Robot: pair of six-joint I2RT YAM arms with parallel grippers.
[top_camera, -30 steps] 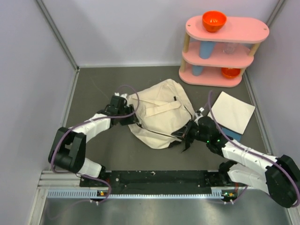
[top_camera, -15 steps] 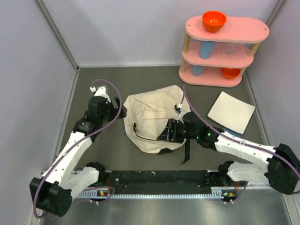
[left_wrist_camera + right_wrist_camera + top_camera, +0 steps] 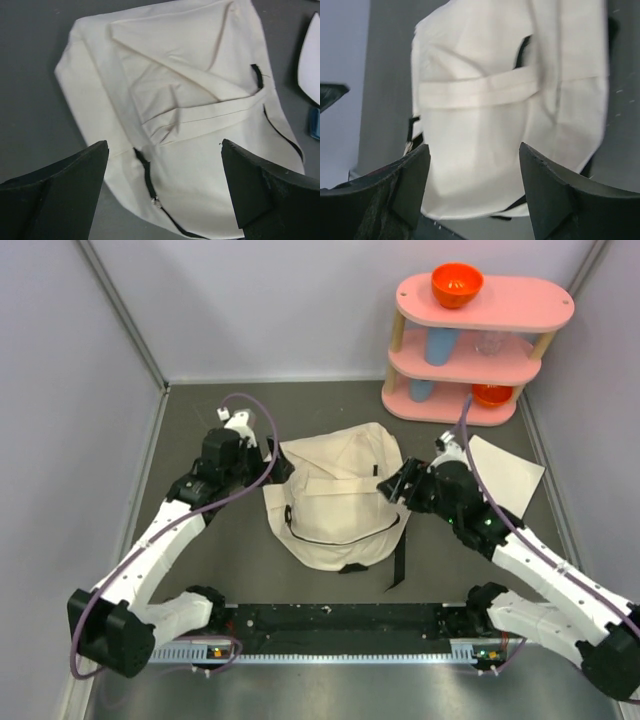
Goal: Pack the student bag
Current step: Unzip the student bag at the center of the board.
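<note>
The student bag (image 3: pixel 335 502) is a cream canvas backpack lying flat in the middle of the dark table, its black zipper (image 3: pixel 340 538) curving along the near side and a black strap (image 3: pixel 398 560) trailing at the near right. My left gripper (image 3: pixel 277 466) hovers open at the bag's far left edge. In the left wrist view its gripper (image 3: pixel 164 146) stands wide above the bag (image 3: pixel 175 80) and a zipper pull (image 3: pixel 156 202). My right gripper (image 3: pixel 392 485) is open at the bag's right edge. The right wrist view shows that gripper (image 3: pixel 475 149) empty above the bag (image 3: pixel 485 110).
A pink three-tier shelf (image 3: pixel 520 310) stands at the far right with an orange bowl (image 3: pixel 457 283) on top, a blue cup (image 3: pixel 440 345) and a second orange bowl (image 3: pixel 492 393) below. A white notebook (image 3: pixel 510 475) lies right of the bag. Lilac walls close in both sides.
Both grippers have let go of the bag and opened. The left arm drew back to the bag's far left, the right swung up to its right edge. The bag settled flatter.
</note>
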